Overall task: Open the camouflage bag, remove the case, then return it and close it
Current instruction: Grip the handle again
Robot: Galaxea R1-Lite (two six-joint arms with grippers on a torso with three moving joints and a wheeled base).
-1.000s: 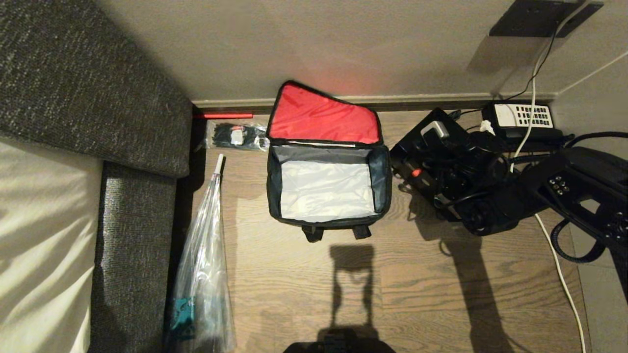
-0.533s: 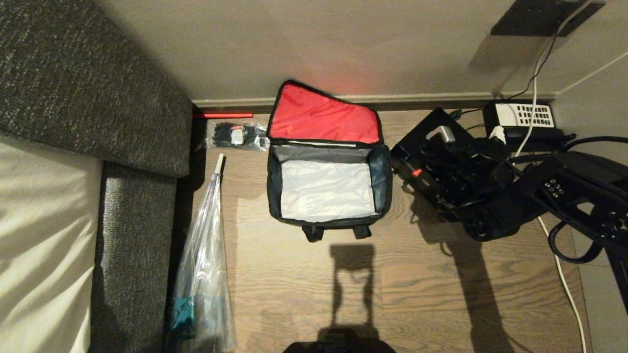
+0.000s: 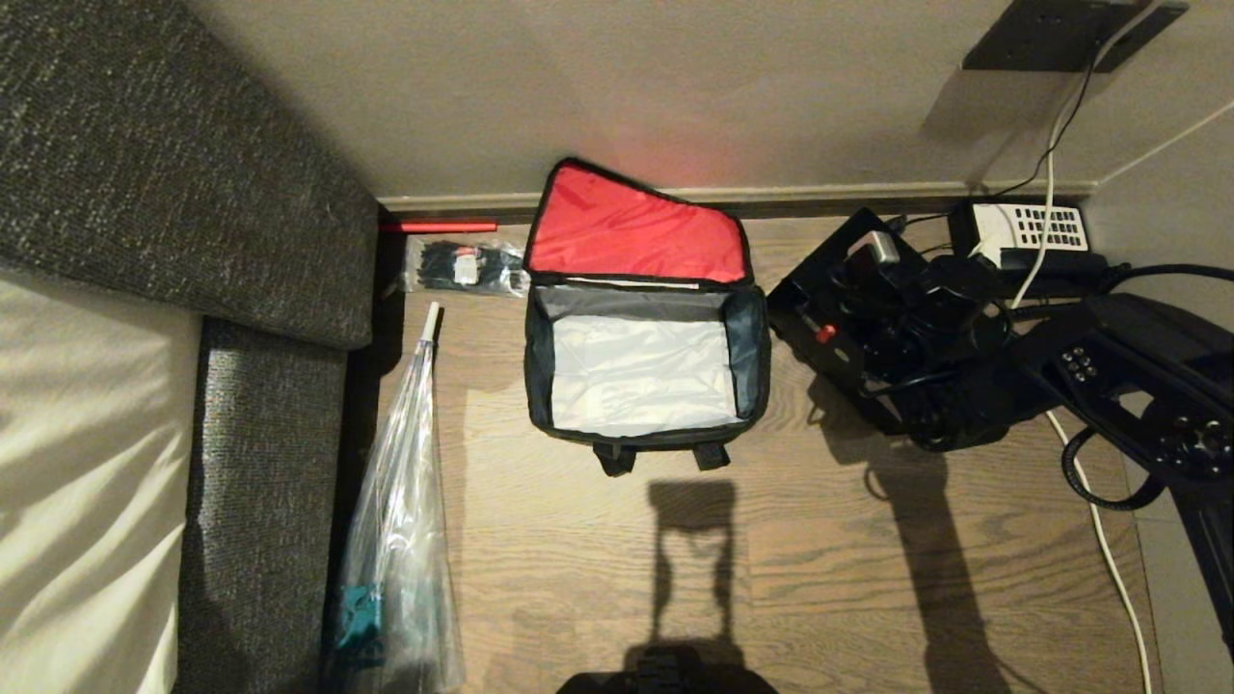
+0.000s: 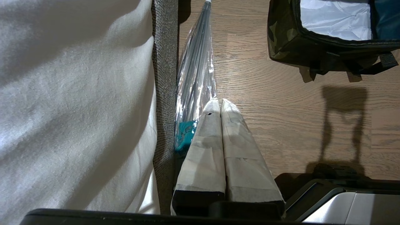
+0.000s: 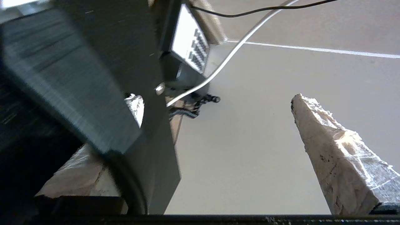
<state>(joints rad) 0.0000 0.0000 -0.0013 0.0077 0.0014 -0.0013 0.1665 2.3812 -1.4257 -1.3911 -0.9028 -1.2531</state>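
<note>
The left hand (image 4: 220, 104) is hanging near the robot's own side, its 2 fingers pressed flat together with nothing between them, just above the clear plastic bag (image 3: 395, 540) that is lying along the sofa edge (image 3: 260, 463) at 8 o'clock of the floor (image 3: 598, 578).

Further out, the camouflage bag (image 3: 648, 441) is sitting open in the middle of the floor. Its red-lined lid (image 3: 636, 231) is leaning back at 12 o'clock against the wall (image 3: 675, 87), and its pale inside is showing nothing in it, so opening and removing both look done.

The case (image 3: 819, 308) is lying on the floor at 3 o'clock of the bag, just beside it and apart from it, with its red latch (image 3: 824, 333) facing the bag.

Over the last second the right arm has been pushing in over the case toward the wall while the wrist has been turning. The case itself has barely shifted and the bag has not moved.

The right hand (image 5: 215, 100) is now spread about as wide as it goes, with a dark edge of the case passing between its 2 fingers (image 5: 337, 159) but nothing clamped.

My reading is that it is lining up to grip the case for the return into the bag.

Beyond it, at 1 o'clock of the case, a telephone (image 3: 1027, 229) and a white cable (image 3: 1109, 549) are sitting close enough to snag.
</note>
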